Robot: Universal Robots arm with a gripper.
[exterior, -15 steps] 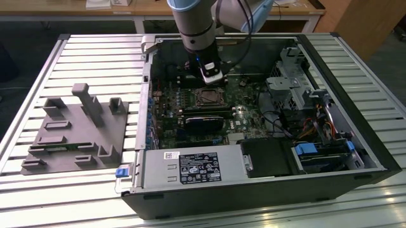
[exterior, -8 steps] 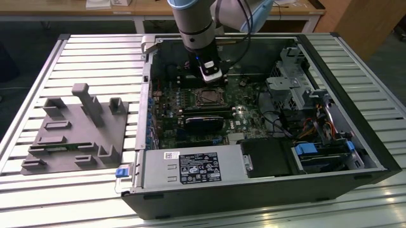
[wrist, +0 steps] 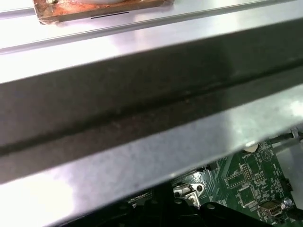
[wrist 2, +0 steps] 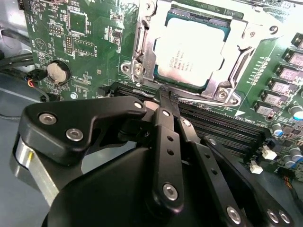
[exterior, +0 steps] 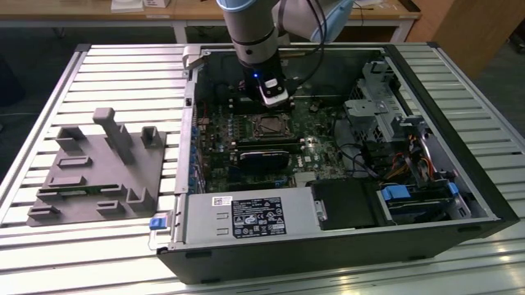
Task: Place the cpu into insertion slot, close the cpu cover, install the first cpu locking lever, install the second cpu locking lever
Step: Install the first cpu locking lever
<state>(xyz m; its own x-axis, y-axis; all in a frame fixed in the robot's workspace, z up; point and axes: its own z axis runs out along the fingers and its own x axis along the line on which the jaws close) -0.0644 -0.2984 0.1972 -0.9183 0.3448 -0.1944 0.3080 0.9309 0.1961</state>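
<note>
Cpu (wrist 2: 189,49) lies flat in the insertion slot (exterior: 256,126), metal top up and square to the cpu cover (wrist 2: 143,45) framing it, mid-frame in the exterior view. Tool (wrist 2: 163,97), seemingly clenched on nothing, sits at the socket's edge beside the memory slots (wrist 2: 222,127).

Silver-grey cpu (wrist 2: 189,54), silvery cpu cover (wrist 2: 143,47), green circuit board (wrist 2: 102,19), black claw (wrist 2: 164,96)

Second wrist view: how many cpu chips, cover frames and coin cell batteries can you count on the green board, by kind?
Silver-grey square cpu: 1
Silvery square metal cpu cover: 1
Round silver coin cell battery: 1
Total: 3
</note>
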